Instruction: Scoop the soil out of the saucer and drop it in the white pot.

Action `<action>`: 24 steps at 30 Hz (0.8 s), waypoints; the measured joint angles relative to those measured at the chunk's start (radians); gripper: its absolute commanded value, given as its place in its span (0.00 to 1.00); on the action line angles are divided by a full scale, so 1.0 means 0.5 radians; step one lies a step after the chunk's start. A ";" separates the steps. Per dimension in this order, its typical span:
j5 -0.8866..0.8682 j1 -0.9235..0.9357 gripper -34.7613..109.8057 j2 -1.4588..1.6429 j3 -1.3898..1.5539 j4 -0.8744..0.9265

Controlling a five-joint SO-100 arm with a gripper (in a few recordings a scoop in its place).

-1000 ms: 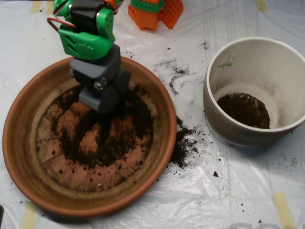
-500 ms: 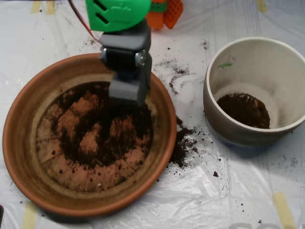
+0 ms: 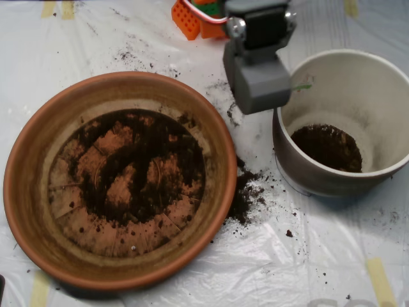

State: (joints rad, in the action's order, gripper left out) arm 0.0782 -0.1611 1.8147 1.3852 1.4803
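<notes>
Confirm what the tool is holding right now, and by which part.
Cannot be told: the grey clamshell tool hangs between the terracotta saucer and the cream-white ceramic pot, and its shells hide any soil inside.

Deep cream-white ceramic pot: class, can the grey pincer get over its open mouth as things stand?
Probably yes. The grey pincer hangs just left of the deep cream-white ceramic pot, beside its rim, and nothing covers the opening.

Whole table is wrapped in crinkly clear plastic sheeting (image 3: pixel 211 275), with yellowish tape strips (image 3: pixel 381 281) poking through near the bottom-right and bottom-left corners. An orange perforated block (image 3: pixel 185 18) sits at the top edge.
</notes>
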 measured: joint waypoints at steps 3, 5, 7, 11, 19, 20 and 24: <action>0.018 -0.169 0.24 -0.172 -0.304 0.141; 0.037 -0.264 0.24 -0.325 -0.528 0.227; 0.043 -0.341 0.24 -0.463 -0.736 0.304; 0.028 -0.485 0.28 -0.629 -0.920 0.377; -0.021 -0.611 0.46 -0.678 -0.945 0.383; -0.031 -0.604 0.46 -0.678 -0.945 0.383; -0.040 -0.601 0.45 -0.675 -0.902 0.377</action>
State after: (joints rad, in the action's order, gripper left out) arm 0.0583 -0.4617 1.4772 0.9342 1.6690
